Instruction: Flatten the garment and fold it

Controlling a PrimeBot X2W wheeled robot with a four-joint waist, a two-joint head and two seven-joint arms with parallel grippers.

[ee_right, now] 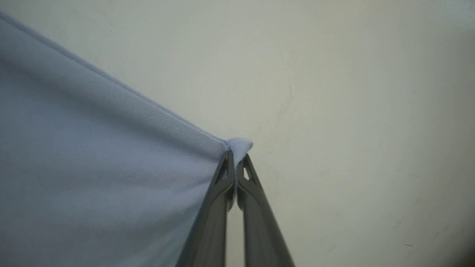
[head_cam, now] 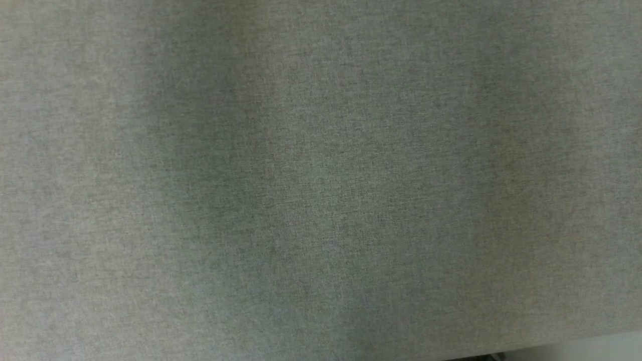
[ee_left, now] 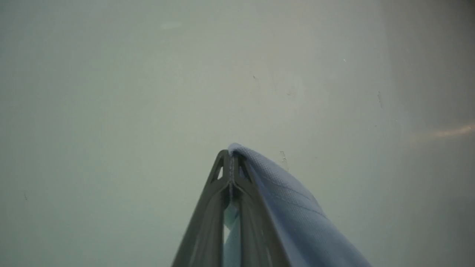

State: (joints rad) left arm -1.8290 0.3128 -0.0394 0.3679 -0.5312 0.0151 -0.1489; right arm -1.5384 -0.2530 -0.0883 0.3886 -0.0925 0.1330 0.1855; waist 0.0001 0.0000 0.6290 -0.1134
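We judge the task to be at an early stage. Both grippers hold the garment (ee_right: 92, 167) off the table, and nothing yet lies flat or folded on the grey woven surface (head_cam: 321, 180) in the head view. The right gripper (ee_right: 235, 157) is clamped on a corner of the light blue cloth, with a small nub of fabric poking past its tips. From there a stitched edge runs away toward 10 o'clock in the right wrist view, and the sheet fills everything from 7 to 10 o'clock. The left gripper (ee_left: 232, 154) is likewise pinched tight on a blue edge, and the cloth drapes over its right finger and falls toward 5 o'clock in the left wrist view. Behind both grippers is a pale plain surface, perhaps a wall or floor; the blur leaves us unsure. We take the shirt to be stretched between the two grips, so its held edge lies along the line joining them, but no collar or sleeve shows to tell us which end is up. Laying it down, smoothing it and making every fold all remain to be done.
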